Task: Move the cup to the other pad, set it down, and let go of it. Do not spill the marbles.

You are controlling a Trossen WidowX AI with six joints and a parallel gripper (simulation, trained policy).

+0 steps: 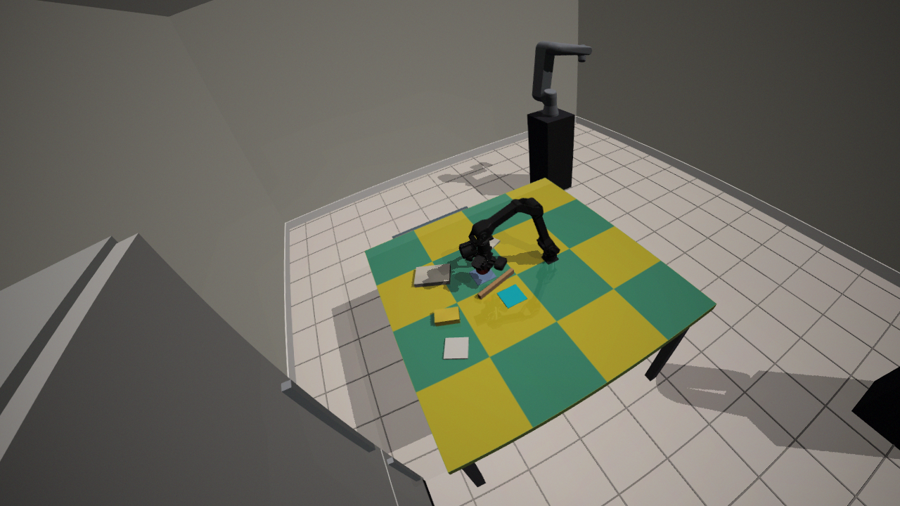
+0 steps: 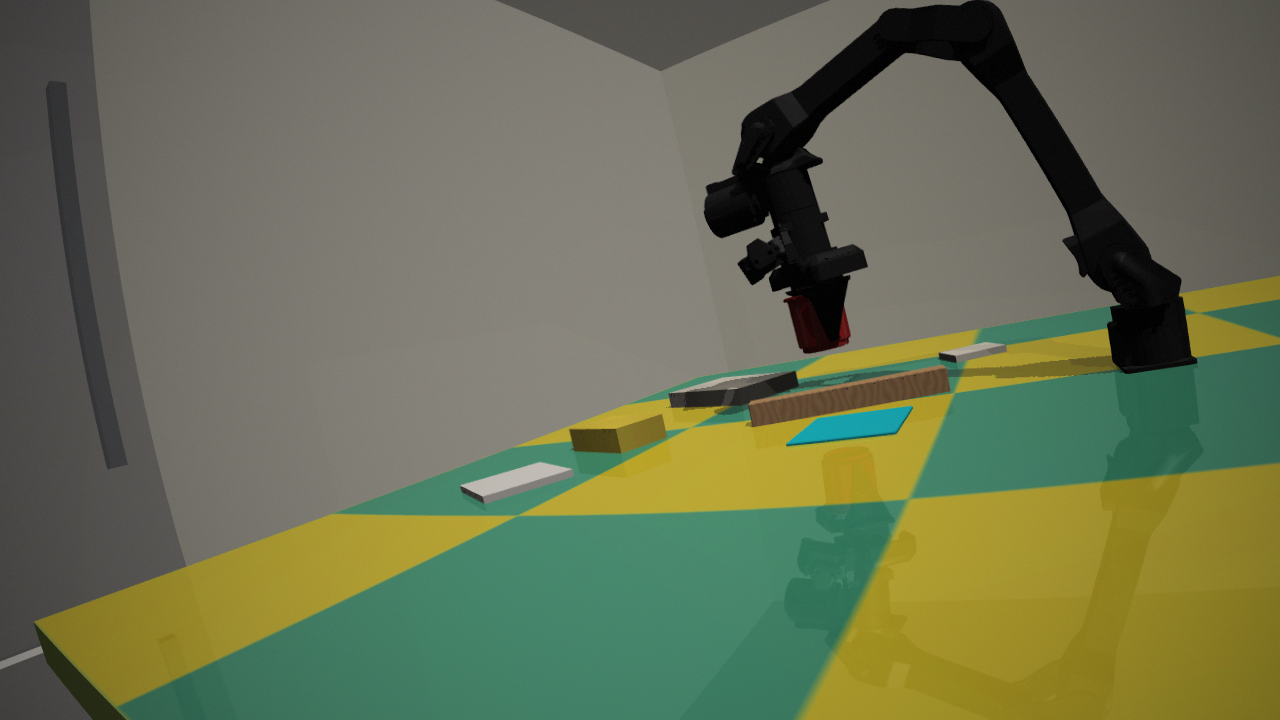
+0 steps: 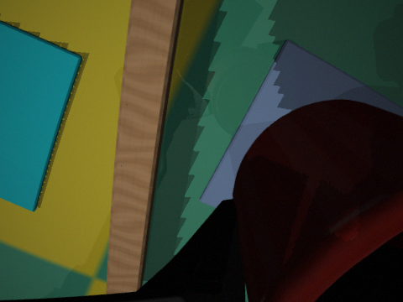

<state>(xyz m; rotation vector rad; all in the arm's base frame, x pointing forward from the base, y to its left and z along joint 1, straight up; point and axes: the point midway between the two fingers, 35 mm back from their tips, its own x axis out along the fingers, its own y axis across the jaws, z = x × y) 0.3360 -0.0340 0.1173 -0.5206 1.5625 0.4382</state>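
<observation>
My gripper (image 2: 834, 334) (image 3: 246, 210) is shut on the wall of the red cup (image 1: 483, 270) (image 2: 807, 324) (image 3: 294, 168). One finger is outside the cup, the other mostly hidden. The cup is in the air, slightly tilted, with its base above the table in the exterior view. The lavender pad (image 1: 481, 280) (image 3: 260, 113) lies beneath it, partly covered by the cup in the wrist view. The cyan pad (image 1: 512, 295) (image 2: 850, 426) (image 3: 34, 117) lies beside the wooden bar. No marbles can be made out; the cup's inside is dark.
The wooden bar (image 1: 496, 284) (image 2: 850, 394) (image 3: 138, 126) stands between the pads. A grey-white block (image 1: 431, 275) (image 2: 733, 385), a yellow block (image 1: 446, 314) (image 2: 596, 438) and a white tile (image 1: 455, 348) (image 2: 517, 480) lie farther off. Another pale tile (image 2: 972, 351) lies near the arm's base.
</observation>
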